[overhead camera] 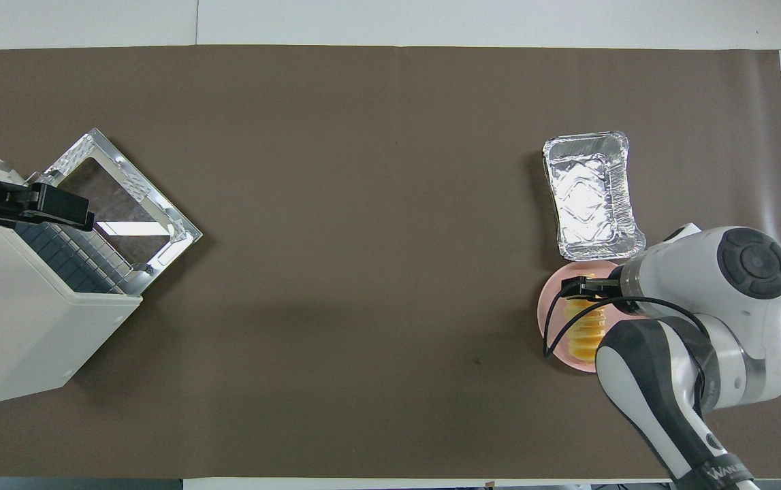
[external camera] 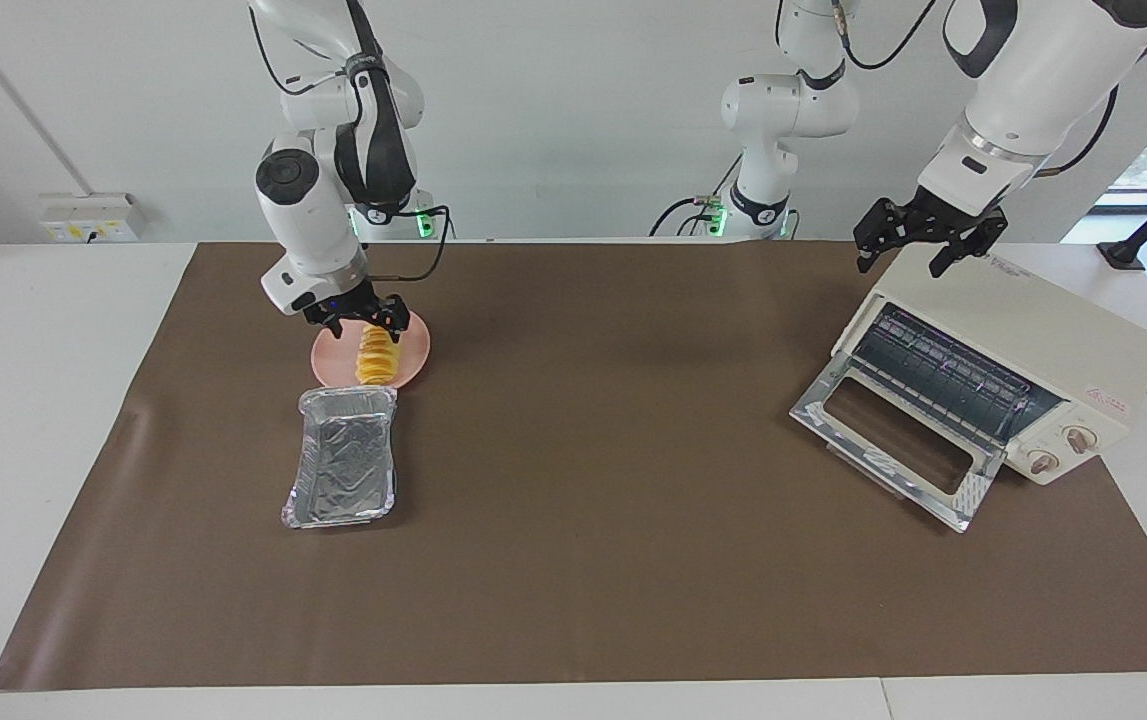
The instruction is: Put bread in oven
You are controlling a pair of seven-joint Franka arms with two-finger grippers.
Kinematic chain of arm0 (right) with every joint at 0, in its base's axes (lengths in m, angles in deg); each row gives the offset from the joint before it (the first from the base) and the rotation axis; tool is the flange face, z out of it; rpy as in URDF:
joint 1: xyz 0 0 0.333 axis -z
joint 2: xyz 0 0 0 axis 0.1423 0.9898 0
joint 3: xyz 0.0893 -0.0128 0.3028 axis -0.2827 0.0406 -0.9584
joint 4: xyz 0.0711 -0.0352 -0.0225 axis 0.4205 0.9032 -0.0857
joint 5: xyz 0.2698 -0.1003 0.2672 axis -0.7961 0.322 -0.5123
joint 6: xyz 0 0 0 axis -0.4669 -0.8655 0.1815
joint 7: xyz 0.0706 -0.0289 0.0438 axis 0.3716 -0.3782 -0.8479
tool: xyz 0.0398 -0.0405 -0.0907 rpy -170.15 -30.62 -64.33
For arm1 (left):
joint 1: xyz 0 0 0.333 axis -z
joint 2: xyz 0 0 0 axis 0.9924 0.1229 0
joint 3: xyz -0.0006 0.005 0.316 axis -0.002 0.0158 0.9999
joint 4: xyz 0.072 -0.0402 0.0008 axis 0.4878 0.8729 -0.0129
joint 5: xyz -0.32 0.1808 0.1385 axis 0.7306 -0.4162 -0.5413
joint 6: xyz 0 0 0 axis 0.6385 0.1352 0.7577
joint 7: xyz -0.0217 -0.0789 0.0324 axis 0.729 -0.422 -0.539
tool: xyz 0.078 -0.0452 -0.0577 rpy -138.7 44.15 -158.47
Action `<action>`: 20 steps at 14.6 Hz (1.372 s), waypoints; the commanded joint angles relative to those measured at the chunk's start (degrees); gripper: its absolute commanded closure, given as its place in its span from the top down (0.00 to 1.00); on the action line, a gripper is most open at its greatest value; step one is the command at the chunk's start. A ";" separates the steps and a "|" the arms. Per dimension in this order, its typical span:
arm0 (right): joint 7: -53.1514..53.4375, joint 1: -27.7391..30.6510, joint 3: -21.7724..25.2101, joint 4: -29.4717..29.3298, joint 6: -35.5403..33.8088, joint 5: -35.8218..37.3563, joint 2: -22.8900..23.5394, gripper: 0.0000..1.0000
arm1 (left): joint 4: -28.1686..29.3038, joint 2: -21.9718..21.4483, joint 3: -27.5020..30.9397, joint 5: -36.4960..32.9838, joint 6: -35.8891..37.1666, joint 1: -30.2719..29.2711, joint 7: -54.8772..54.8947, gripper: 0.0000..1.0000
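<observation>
The bread, a ridged yellow-orange loaf, lies on a round pink plate toward the right arm's end of the table; it also shows in the overhead view. My right gripper is open, low over the end of the loaf farther from the robots, with a finger on each side of it. The cream-white oven stands at the left arm's end with its glass door dropped open and its rack showing. My left gripper is open and empty above the oven's top.
A crinkled silver foil tray lies empty right beside the plate, farther from the robots. A brown mat covers the table between the plate and the oven.
</observation>
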 commanded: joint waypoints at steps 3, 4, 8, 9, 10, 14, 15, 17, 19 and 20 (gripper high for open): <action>0.71 0.32 -0.11 4.38 4.12 -1.45 -0.24 1.00 | 1.62 -1.51 0.50 0.80 -1.04 0.32 0.25 1.00; 0.71 0.32 -0.20 5.43 5.35 -1.45 -0.24 1.00 | 1.62 -1.51 0.50 0.80 -1.04 0.32 0.25 1.00; 0.62 0.23 -0.11 8.96 10.01 -1.45 -0.24 1.00 | 1.62 -1.51 0.50 0.80 -1.04 0.32 0.25 1.00; 0.45 0.23 -0.11 9.13 10.28 -1.45 0.02 0.96 | 1.62 -1.51 0.50 0.80 -1.04 0.32 0.25 1.00; 0.36 0.23 -0.11 9.14 10.28 -1.45 0.28 0.96 | 1.62 -1.51 0.59 0.80 -1.04 0.32 0.25 1.00; 0.36 0.14 -0.20 8.96 10.11 -1.45 0.46 0.50 | 1.62 -1.51 0.50 0.80 -0.96 0.32 0.25 1.00; 0.18 0.14 -0.20 8.96 10.10 -1.45 0.46 0.30 | 1.62 -1.51 0.50 0.80 -0.96 0.32 0.25 1.00; -0.08 0.14 -0.20 8.70 9.75 -1.45 0.46 0.03 | 1.62 -1.51 0.50 0.80 -0.96 0.32 0.25 1.00; 0.09 -0.12 -0.20 8.26 8.88 -1.45 0.46 0.03 | 1.62 -1.51 0.50 0.80 -1.04 0.32 0.25 1.00; 0.27 -0.21 -0.20 7.74 7.92 -1.45 0.29 0.03 | 1.62 -1.51 0.50 0.80 -0.96 0.32 0.25 1.00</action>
